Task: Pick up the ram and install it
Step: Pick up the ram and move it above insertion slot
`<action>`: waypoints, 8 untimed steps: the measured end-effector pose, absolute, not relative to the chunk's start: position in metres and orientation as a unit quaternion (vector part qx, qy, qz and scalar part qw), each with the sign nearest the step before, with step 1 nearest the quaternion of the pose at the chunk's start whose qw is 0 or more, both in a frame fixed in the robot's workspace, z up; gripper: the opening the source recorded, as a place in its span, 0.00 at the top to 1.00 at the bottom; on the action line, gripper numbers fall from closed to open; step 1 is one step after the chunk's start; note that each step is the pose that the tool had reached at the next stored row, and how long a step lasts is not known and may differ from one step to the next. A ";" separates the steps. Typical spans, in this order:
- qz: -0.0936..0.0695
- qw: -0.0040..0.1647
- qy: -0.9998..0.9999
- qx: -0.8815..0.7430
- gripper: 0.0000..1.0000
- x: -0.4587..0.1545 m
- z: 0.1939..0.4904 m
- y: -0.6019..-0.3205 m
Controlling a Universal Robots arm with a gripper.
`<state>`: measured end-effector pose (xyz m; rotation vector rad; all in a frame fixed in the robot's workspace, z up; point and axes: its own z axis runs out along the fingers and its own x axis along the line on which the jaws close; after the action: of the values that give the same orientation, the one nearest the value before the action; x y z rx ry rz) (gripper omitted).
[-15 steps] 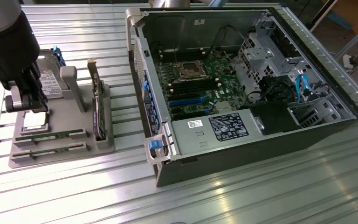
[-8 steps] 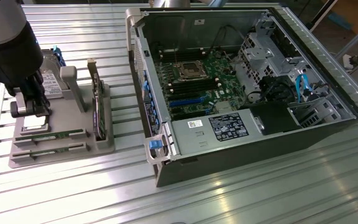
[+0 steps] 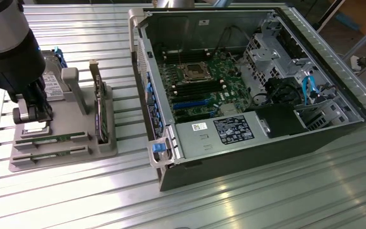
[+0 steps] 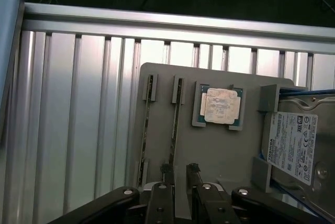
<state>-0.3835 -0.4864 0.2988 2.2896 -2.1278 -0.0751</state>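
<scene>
Two green ram sticks stand on edge in slots of the grey holder [image 3: 62,160]: one ram stick [image 3: 51,138] [image 4: 175,124] beside the square silver processor [image 4: 219,106], the other ram stick [image 3: 49,153] [image 4: 147,124] nearer the holder's edge. My gripper [image 3: 34,120] [image 4: 180,169] hovers over the holder, open, with bare grey holder showing between its fingers. One fingertip [image 4: 166,169] is just beside the end of the nearer ram stick. Nothing is held.
A hard drive [image 3: 53,81] [image 4: 296,145] and a dark expansion card [image 3: 97,112] also stand in the holder. The open computer case [image 3: 170,171] lies on the exterior view's right, its motherboard [image 3: 199,88] exposed. The ribbed metal table [image 3: 266,200] surrounds both.
</scene>
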 end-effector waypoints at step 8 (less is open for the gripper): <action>-0.024 0.007 -0.681 0.732 0.76 -0.384 0.295 -0.489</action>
<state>-0.3835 -0.4895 0.2953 2.2896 -2.1279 -0.0751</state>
